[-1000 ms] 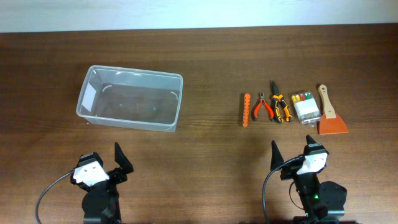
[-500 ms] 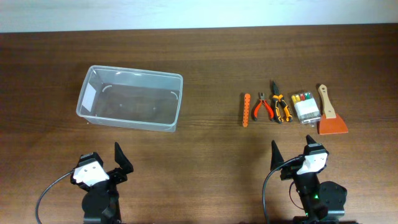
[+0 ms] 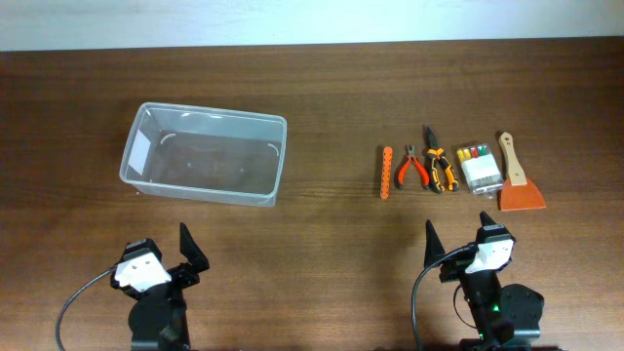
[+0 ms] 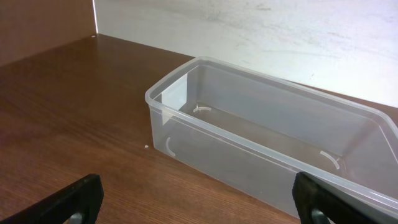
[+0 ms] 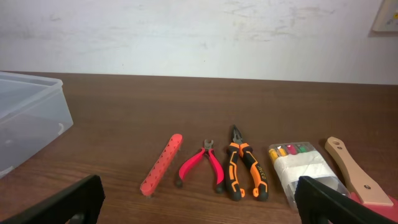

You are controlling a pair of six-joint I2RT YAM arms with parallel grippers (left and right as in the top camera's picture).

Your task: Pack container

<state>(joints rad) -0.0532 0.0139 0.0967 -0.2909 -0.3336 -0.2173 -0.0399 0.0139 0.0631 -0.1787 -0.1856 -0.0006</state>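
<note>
A: So, starting on the left, what is the left hand (image 4: pixel 196 186) doing?
B: Nothing as yet. Its fingers are spread wide with nothing between them, well above the surface (image 3: pixel 331 97).
A: And the container (image 3: pixel 210 161)?
B: Ahead of that hand and well apart from it. It stands mouth up and looks empty, with its white label (image 3: pixel 139 151) on the short end to the hand's left. Standing open like that, I'd say it is set to take things lowered in from above.
A: Then the right hand (image 5: pixel 199 185)?
B: Likewise spread open, holding nothing. Ahead of it lies a row of tools, all well apart from the container. There is an orange perforated strip (image 3: pixel 387 172) ahead and to its left, then red-handled pliers (image 3: pixel 413 166) about dead ahead. Next come orange-and-black long-nose pliers (image 3: pixel 438 168), a clear case (image 3: pixel 481 168) with coloured pieces inside, and a wooden-handled scraper (image 3: pixel 517 175) off to its right.
A: Why laid out so?
B: My guess is that each lies lengthwise toward the hand so the fingers can close across one at a time. The two pliers lie just beside each other, which may make a clean pick harder.
A: How far along, then?
B: By the look of it, packing has not begun. The right hand seems best placed for a first pick, then a carry across to its far left.
</note>
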